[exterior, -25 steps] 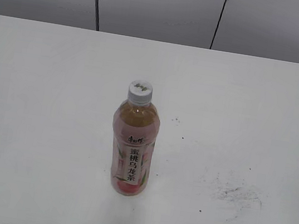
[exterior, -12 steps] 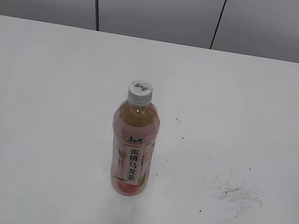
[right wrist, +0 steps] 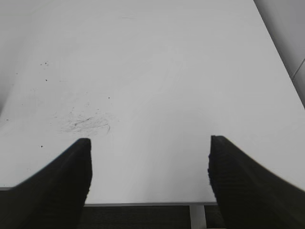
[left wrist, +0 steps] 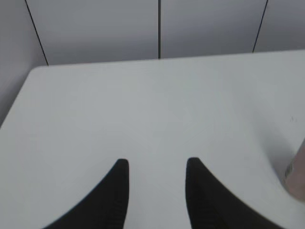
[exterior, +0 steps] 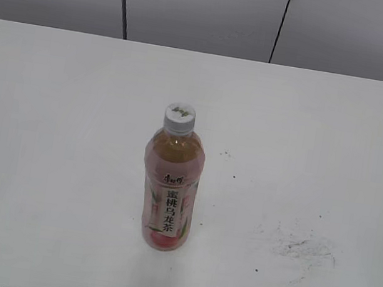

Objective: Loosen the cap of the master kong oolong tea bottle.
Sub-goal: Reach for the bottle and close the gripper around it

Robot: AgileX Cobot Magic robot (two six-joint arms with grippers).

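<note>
Exterior view: the tea bottle (exterior: 170, 187) stands upright near the middle of the white worktop (exterior: 49, 129), slightly toward the front edge. Its label, pink and white with dark vertical characters, faces the camera. The white cap (exterior: 179, 116) sits on the bottle neck, a dark mark printed on its top. A patch of dark scuff marks (exterior: 302, 247) lies on the worktop to the right of the bottle, well apart from it. Grey wall panels (exterior: 204, 12) run behind the worktop. Neither arm appears in this view.

Left wrist view: the left gripper (left wrist: 156, 164) hangs over bare worktop with its jaws partly apart and nothing between them. A sliver of the tea bottle shows at the right edge of the frame, clear of the jaws.

Right wrist view: the right gripper (right wrist: 148, 143) sits above the near edge of the worktop, jaws spread wide and empty. The scuff marks lie just beyond the left jaw. The bottle is not visible here.
</note>
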